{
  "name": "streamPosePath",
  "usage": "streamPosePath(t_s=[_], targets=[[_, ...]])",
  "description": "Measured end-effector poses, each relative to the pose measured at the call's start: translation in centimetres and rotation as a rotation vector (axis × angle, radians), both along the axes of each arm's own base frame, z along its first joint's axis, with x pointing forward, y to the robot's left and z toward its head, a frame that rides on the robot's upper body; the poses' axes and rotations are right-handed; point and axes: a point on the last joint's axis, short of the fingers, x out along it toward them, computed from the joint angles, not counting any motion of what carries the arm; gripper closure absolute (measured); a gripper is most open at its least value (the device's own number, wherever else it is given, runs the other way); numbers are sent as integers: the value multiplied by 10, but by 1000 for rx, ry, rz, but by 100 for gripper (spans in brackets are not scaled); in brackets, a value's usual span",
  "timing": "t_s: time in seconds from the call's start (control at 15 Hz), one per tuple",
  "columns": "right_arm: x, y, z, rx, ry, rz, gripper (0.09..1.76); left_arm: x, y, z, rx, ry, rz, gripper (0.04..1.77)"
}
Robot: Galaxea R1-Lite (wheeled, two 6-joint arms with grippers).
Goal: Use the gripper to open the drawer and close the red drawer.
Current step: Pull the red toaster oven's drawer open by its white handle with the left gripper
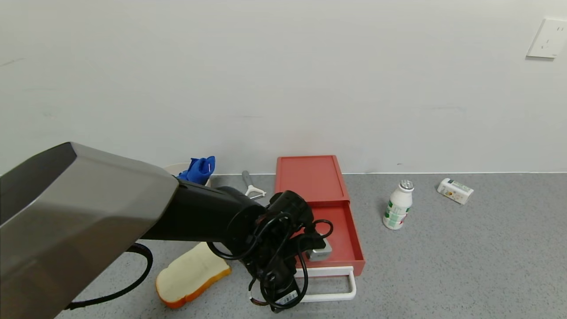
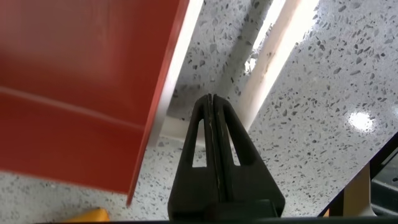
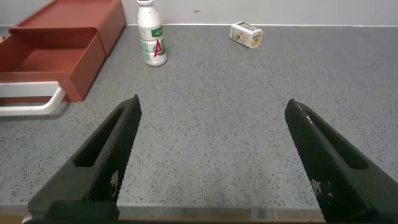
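The red drawer box point(image 1: 310, 177) stands by the back wall. Its drawer tray point(image 1: 343, 235) is pulled out toward me, with the white loop handle point(image 1: 332, 296) in front. My left gripper point(image 2: 210, 99) is shut, its fingertips down inside the loop, between the tray's front and the handle bar point(image 2: 273, 56). In the head view the left arm's wrist point(image 1: 283, 248) covers the tray's left part and hides the fingers. My right gripper point(image 3: 214, 109) is open and empty above bare counter, off to the right of the drawer point(image 3: 56, 50).
A white bottle point(image 1: 398, 210) stands right of the drawer, with a small carton point(image 1: 455, 190) farther right. A bread slice point(image 1: 190, 277) lies left of the handle. A peeler point(image 1: 252, 188) and a bowl with a blue cloth point(image 1: 199, 170) sit at the back left.
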Motion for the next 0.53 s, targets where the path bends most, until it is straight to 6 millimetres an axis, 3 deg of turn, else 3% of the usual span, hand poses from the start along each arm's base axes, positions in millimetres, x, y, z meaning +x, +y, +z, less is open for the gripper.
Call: streamPosePath(t_s=[0.33, 0.53], targets=[[0, 0, 0, 0, 0, 0, 15, -9, 1, 7, -5, -3, 8, 170], [0, 0, 0, 0, 0, 0, 15, -14, 3, 22, -27, -25, 15, 170]])
